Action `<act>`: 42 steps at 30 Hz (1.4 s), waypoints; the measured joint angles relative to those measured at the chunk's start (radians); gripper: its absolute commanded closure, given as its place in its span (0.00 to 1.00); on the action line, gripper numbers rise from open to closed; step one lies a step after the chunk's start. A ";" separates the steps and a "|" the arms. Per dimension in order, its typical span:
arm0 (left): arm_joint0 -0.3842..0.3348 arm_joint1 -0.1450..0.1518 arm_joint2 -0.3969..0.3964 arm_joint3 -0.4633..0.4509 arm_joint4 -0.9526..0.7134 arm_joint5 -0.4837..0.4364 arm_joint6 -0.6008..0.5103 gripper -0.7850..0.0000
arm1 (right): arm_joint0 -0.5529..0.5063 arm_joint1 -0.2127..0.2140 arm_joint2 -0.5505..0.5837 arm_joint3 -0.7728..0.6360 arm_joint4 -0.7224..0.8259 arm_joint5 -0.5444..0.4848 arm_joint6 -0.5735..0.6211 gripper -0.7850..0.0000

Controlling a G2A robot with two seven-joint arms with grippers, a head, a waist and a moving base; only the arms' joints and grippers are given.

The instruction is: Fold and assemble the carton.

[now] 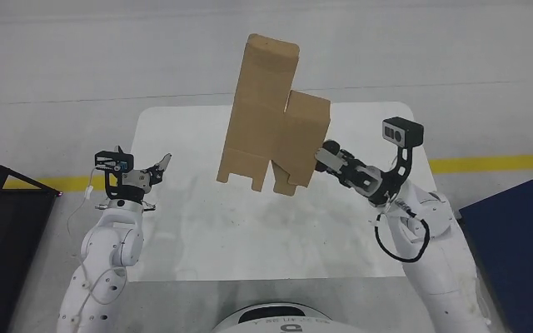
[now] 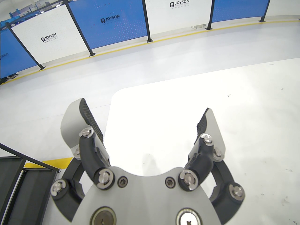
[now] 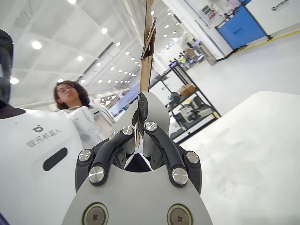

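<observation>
Your right pincer (image 1: 323, 156) is clamped on the flat carton (image 1: 271, 116) at its edge. The carton's long axis runs away from that pincer, above the worktop (image 1: 250, 241). The left pincer (image 1: 161, 166), jaws apart, stands well clear.

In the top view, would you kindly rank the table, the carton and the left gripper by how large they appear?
1. table
2. carton, though it is held up nearer the camera, which flatters it
3. left gripper

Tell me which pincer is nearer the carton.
Right. The right pincer is shut on the edge of the carton, which it holds above the table; the left pincer hangs open, well apart from it.
</observation>
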 measured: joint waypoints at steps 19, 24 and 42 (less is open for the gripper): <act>-0.001 0.000 0.005 -0.006 -0.008 -0.012 0.002 0.00 | -0.034 -0.007 -0.083 0.024 0.220 0.072 -0.059 1.00; -0.012 -0.002 0.055 -0.051 -0.021 -0.147 0.088 0.00 | 0.020 -0.034 -0.240 0.148 0.912 0.307 0.175 1.00; -0.112 0.012 0.066 0.006 -0.679 -0.672 -0.110 0.00 | 0.048 -0.081 -0.378 0.287 1.596 0.581 0.226 1.00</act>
